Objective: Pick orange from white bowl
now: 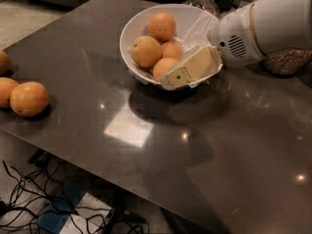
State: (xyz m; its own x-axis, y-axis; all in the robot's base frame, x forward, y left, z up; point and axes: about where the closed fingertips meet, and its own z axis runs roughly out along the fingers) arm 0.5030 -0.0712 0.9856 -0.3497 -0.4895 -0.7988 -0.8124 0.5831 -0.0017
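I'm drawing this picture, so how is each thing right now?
bowl: upright, holds four oranges.
front orange: in bowl, next to gripper.
gripper: over bowl's front rim.
table oranges: three lying at left edge.
jar: upright, grains inside.

Single cam, high oblique, looking down and across the table (pixel 204 169) from its near edge. Mid range: the table fills most of the frame, floor cables (pixel 24 199) at bottom left. Arm (pixel 273 23) enters from upper right. Gripper (pixel 181 74) at the bowl (pixel 127 28) near rim, upper centre. Left oranges (pixel 29 98) partly cropped by the frame edge.
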